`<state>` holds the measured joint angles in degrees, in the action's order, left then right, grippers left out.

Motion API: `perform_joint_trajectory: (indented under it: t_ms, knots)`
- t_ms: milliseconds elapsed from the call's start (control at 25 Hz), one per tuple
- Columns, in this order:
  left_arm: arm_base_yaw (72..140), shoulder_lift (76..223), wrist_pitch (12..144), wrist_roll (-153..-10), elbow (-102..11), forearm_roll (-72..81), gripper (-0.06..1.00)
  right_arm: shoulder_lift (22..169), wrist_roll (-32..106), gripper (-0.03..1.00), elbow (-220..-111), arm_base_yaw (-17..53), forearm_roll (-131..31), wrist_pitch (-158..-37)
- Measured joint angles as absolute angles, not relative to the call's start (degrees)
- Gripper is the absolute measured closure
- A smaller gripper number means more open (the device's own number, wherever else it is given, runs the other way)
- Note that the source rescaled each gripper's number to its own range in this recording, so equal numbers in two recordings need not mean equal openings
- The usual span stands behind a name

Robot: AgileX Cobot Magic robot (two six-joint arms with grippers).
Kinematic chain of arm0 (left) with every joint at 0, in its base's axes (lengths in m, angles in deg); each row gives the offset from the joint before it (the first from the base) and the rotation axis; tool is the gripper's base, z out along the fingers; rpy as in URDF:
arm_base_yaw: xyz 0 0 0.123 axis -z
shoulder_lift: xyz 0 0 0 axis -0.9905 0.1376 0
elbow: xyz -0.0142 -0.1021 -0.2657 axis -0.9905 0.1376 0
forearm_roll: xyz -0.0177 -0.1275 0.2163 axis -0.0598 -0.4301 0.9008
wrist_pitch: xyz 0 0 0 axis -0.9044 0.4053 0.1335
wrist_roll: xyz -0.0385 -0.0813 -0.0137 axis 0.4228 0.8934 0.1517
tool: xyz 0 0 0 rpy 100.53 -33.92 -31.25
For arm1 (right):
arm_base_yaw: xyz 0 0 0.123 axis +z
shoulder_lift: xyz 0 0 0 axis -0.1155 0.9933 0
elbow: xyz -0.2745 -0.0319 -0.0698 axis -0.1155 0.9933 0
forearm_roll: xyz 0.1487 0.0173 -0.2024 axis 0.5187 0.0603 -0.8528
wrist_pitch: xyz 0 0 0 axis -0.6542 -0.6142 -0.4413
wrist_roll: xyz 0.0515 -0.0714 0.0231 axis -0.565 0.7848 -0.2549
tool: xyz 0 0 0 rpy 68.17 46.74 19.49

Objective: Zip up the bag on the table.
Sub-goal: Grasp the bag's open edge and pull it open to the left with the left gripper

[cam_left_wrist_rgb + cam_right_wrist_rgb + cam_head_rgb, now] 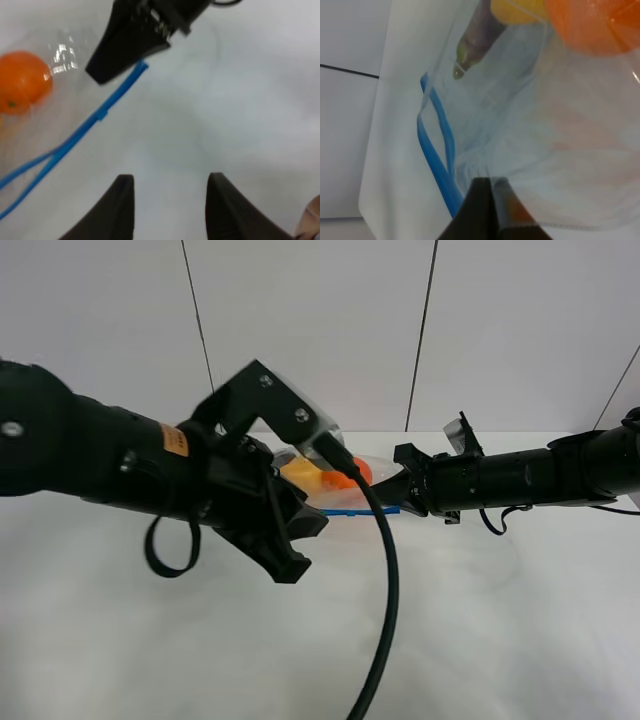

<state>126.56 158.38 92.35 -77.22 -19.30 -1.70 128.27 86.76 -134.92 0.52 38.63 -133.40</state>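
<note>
The clear bag (340,480) lies on the white table (120,640), holding an orange (357,472) and a yellow fruit (300,476). Its blue zipper strip (95,120) runs along the near edge, and the two strips part toward one end. My right gripper (397,502) is shut on the bag's corner at the zipper's end (451,197). In the right wrist view, the purple eggplant (479,30), yellow fruit (520,7) and orange (592,25) show through the plastic. My left gripper (170,205) hovers open over bare table beside the strip, touching nothing.
White table (240,100) spreads in front of and beside the bag. The left arm's black cable (385,610) hangs across the middle foreground. A white panelled wall (320,330) stands behind the table's far edge.
</note>
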Motion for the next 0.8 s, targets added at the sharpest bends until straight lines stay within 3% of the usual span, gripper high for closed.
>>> perform_joint_trajectory:
  t_ms: [480, 800]
  knots:
    - [126.56, 175.93, 86.48, -85.88, -29.53, -1.7, -0.05, 128.27, 86.76, 0.97, -134.92, 0.52, 38.47, -133.4]
    - [126.56, 182.53, 82.41, -96.24, -30.69, -1.49, -0.05, 128.27, 85.92, 0.97, -134.92, 0.52, 38.41, -133.4]
